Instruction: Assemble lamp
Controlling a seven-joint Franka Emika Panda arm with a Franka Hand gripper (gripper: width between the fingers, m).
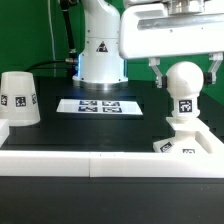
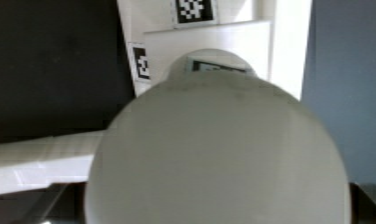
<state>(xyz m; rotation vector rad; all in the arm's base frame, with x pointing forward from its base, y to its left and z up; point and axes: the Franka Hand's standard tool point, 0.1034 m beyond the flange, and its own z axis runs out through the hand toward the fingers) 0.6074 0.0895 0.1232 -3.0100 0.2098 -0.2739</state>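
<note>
Green curtain behind, black table (image 1: 50, 125) below. The bulb (image 1: 183, 82) stands upright on the base (image 1: 190, 135) at the exterior view's right, its stem going down into the base's middle. Whether it is fully seated I cannot tell, since the joint is too small to read. The gripper (image 1: 185, 74) hangs over the bulb with jaws closed on it, one of its fingers (image 1: 157, 72) on each side of the round head and both touching it. In the wrist view the head fills most of the frame.

The bulb is likely light, stiff, smooth plastic. The round head would probably slip under a pinch, so the stem looks the surer hold, or the head's widest girth if it needs turning.

The shade (image 1: 18, 97) sits alone, well apart at the exterior view's left, narrow end up. It probably handles best pinched across its rim wall. A rail (image 1: 100, 160) runs along the front just beside the base, with the marker board (image 1: 100, 105) mid-table and the pedestal (image 1: 100, 55) behind it.
</note>
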